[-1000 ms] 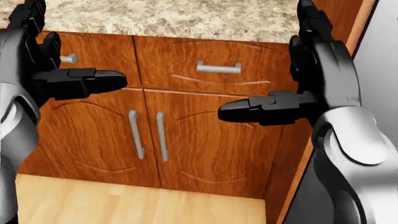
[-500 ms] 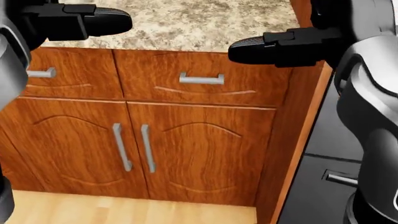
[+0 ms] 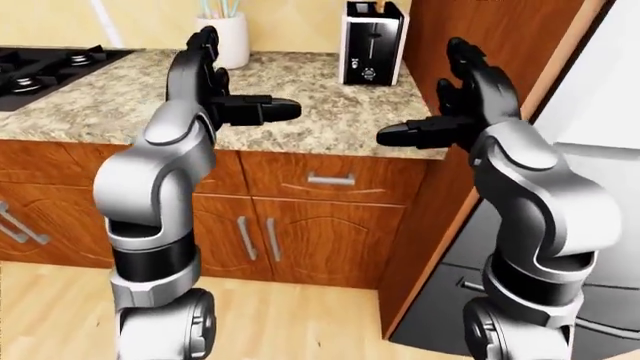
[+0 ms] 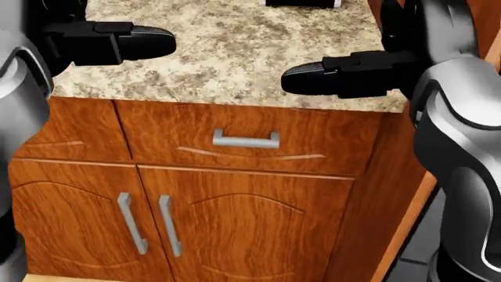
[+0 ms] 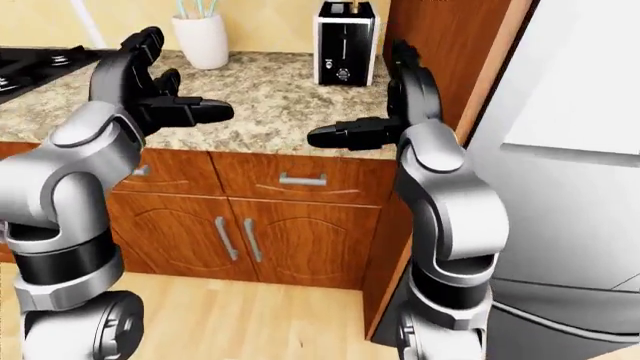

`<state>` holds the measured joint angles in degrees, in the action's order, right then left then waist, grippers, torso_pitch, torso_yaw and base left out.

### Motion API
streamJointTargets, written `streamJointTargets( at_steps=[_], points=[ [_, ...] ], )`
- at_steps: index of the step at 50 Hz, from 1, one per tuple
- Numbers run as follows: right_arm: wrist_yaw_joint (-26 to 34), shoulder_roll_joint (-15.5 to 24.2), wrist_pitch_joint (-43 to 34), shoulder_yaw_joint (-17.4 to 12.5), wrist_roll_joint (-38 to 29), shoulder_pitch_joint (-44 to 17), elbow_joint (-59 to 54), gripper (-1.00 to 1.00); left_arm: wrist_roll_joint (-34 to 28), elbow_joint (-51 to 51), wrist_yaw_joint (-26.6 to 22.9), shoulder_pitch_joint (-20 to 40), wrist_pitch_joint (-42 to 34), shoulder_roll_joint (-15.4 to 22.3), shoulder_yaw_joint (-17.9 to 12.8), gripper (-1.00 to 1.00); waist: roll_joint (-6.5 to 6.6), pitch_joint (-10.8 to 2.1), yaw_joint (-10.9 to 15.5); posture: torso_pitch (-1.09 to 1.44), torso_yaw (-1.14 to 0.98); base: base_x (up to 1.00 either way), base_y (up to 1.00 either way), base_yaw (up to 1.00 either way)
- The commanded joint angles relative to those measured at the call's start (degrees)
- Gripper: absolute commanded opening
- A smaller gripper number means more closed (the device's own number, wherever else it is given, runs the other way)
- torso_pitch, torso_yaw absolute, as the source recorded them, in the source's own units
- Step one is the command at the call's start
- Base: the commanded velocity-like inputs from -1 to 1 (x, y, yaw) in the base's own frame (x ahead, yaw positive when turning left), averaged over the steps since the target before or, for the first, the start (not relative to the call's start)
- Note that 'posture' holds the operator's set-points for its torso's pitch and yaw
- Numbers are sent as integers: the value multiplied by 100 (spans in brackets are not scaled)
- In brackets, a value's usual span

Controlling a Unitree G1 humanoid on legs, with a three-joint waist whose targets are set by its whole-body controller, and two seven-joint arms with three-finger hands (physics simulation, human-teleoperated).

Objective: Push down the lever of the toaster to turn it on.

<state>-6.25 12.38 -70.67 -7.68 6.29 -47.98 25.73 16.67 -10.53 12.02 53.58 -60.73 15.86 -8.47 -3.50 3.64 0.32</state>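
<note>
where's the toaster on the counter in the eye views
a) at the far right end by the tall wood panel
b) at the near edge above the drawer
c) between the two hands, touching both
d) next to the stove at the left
a: the toaster stands at the counter's far right end beside the tall panel, apart from both hands.

A speckled beige granite bench (image 3: 330, 112) tops reddish-brown wooden cabinets (image 3: 325, 236) with grey metal handles. A pale wooden plank floor (image 5: 270, 319) lies below, and a yellow wall (image 3: 290, 22) rises behind.
</note>
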Motion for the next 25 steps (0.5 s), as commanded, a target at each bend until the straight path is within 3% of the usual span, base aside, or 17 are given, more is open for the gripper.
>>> streamJointTargets(
  at_steps=[1, 5, 7, 8, 10, 11, 12, 13, 15, 19, 21, 22, 23, 24, 25],
  points=[
    [23, 12, 222, 55, 5, -218, 232, 100, -44, -291, 44, 257, 168, 108, -148, 100, -9, -224, 46, 0, 0, 32, 16, 0],
    [45, 14, 244, 88, -49, -222, 234, 100, -52, -298, 42, 200, 204, 99, -148, 100, 129, -226, 20, 0, 0, 15, 6, 0],
    [57, 14, 268, 100, -77, -262, 183, 100, -65, -268, 44, 210, 225, 93, -136, 100, 187, -100, -6, 0, 0, 0, 0, 0],
    [60, 14, 251, 103, -92, -297, 177, 100, -59, -276, 50, 238, 192, 94, -141, 100, 286, -120, -14, 0, 0, 0, 0, 0],
    [62, 0, 251, 102, -113, -300, 172, 100, -56, -312, 45, 203, 193, 93, -144, 100, 617, -228, -11, 0, 0, 0, 0, 0],
    [65, -7, 219, 94, -115, -325, 183, 100, -51, -332, 42, 200, 175, 101, -152, 100, 424, -212, -57, 0, 0, 0, 0, 0],
    [70, 0, 195, 92, -123, -343, 186, 100, -53, -310, 34, 186, 205, 106, -162, 100, 422, -213, -36, 0, 0, 0, 0, 0],
    [72, -6, 170, 92, -126, -364, 188, 100, -53, -318, 38, 178, 199, 105, -160, 100, 525, -368, -27, 0, 0, 0, 6, 0],
    [85, -4, 184, 89, -136, -353, 174, 100, -47, -302, 47, 203, 197, 102, -166, 100, 620, -339, 3, 0, 0, 0, 12, 0],
    [112, 0, 192, 102, -158, -390, 142, 100, -39, -279, 53, 233, 202, 95, -151, 100, 474, -381, 34, 0, 0, 0, 13, 0],
    [120, -7, 154, 97, -159, -411, 155, 100, -37, -278, 44, 221, 216, 99, -150, 100, 436, -125, 77, 0, 0, 0, 0, 0],
    [123, -6, 150, 89, -161, -424, 141, 100, -33, -284, 48, 229, 204, 101, -155, 100, 372, -111, 88, 0, 0, 0, 0, 0],
    [126, -7, 138, 61, -154, -449, 139, 100, -26, -305, 58, 235, 177, 99, -158, 100, 286, -217, 65, 0, 0, 0, 24, 0],
    [121, -11, 119, 59, -151, -468, 139, 100, -28, -288, 56, 246, 184, 102, -153, 100, -106, -332, 20, 0, 0, 6, 31, 0],
    [119, -17, 111, 48, -141, -479, 144, 100, -23, -282, 64, 274, 171, 99, -154, 100, -19, -311, -15, 0, 0, 5, 32, 0]
  ],
)
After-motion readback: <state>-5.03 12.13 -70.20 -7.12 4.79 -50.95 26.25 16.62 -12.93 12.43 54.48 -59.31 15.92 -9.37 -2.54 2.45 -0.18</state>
